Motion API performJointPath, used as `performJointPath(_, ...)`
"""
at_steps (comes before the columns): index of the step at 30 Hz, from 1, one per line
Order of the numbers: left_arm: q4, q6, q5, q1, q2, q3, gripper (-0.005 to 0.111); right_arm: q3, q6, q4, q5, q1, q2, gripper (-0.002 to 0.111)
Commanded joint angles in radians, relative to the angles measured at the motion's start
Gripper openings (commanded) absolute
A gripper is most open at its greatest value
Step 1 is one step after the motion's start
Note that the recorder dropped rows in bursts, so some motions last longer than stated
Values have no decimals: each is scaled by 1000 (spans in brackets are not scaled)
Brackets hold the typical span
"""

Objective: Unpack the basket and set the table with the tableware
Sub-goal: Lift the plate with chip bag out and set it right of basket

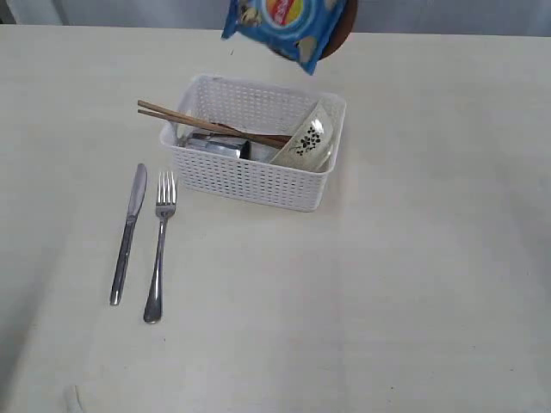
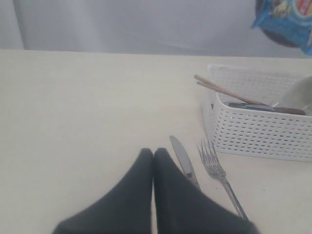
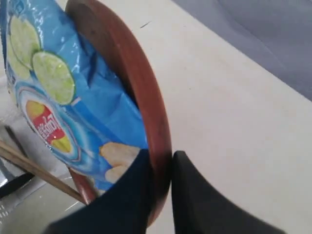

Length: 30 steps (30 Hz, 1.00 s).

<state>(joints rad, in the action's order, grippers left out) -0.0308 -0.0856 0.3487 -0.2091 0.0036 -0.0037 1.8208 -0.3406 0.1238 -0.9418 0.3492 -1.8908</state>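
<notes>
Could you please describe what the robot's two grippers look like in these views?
Both the left gripper and the right gripper have two plain, matte, near-black fingers, broad at the base and tapering to rounded tips. No cables, markings or labels show on them, and the arms themselves are out of view.

Soft, even daylight washes my table [image 1: 413, 301] pale, with faint shadows and a dim patch at its near left corner. Wrist views look hazy: my fingers [image 2: 131, 200] are blurred and the bag [image 3: 63, 97] shines slightly.
</notes>
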Motion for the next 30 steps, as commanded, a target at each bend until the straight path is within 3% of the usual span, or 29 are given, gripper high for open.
performJointPath(1, 1, 3, -2, -5, -4, 4, 0, 3, -44, 231, -46, -208, 39, 0)
performJointPath(9, 1, 3, -2, -5, -4, 4, 0, -140, -97, 597, -95, -561, -43, 0)
performJointPath(13, 1, 3, -2, -5, -4, 4, 0, -240, -118, 734, -95, -659, -124, 0)
performJointPath(23, 1, 3, -2, -5, -4, 4, 0, -304, -288, 991, -162, -672, -338, 0)
performJointPath(30, 1, 3, -2, -5, -4, 4, 0, -282, -289, 967, -118, -675, -409, 0)
